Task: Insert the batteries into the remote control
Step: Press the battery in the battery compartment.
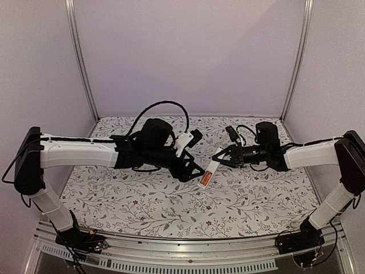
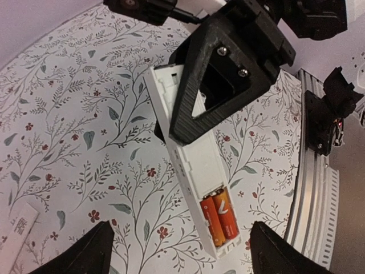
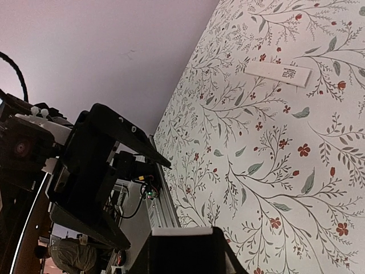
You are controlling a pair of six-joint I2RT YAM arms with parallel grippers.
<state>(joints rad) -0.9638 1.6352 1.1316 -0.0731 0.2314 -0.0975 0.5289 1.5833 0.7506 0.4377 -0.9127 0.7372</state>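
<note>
The remote control (image 2: 194, 154) is a slim white bar held tilted above the floral table. My right gripper (image 1: 221, 157) is shut on its upper part, one black triangular finger (image 2: 222, 74) lying across it. Two orange-red batteries (image 2: 219, 216) lie side by side in the open compartment at its lower end, also visible from above (image 1: 205, 180). My left gripper (image 2: 182, 254) is open, its dark fingertips (image 2: 85, 251) standing wide apart on either side of the battery end without touching it. In the right wrist view only the remote control's white end edge (image 3: 182, 231) shows between the jaws.
A flat white piece with a printed label (image 3: 279, 73) lies on the table, also seen at the left wrist view's lower left (image 2: 17, 228). The metal table rail (image 2: 311, 188) runs along the near edge. Both arms meet over the table's middle.
</note>
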